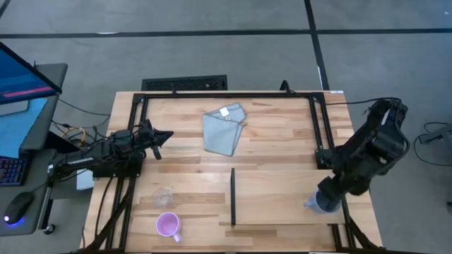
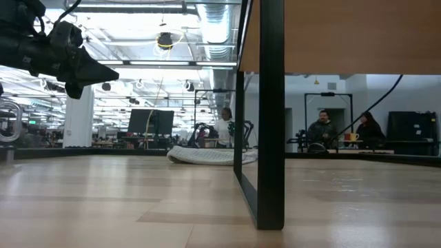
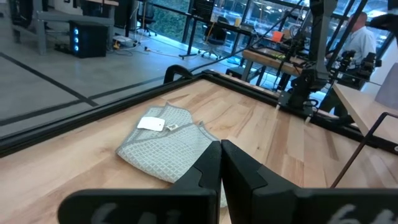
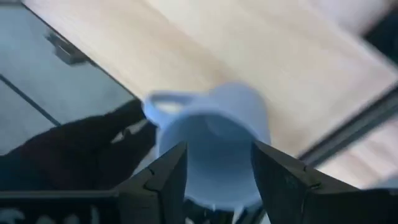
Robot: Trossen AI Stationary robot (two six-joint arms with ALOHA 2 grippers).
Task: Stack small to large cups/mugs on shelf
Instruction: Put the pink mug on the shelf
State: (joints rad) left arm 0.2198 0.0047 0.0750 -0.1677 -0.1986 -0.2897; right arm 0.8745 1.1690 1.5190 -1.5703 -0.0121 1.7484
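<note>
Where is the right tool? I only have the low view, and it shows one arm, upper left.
Observer: That one is the left tool. The right tool is over the right end of the shelf, shut on the grey mug.
Operator: Are the other two on the shelf?
Observer: No. The pink mug and the clear cup stand apart on the table, left of the shelf's divider.
Operator: Does the left tool hold anything?
Observer: No. It is shut and empty, facing the cloth.
</note>
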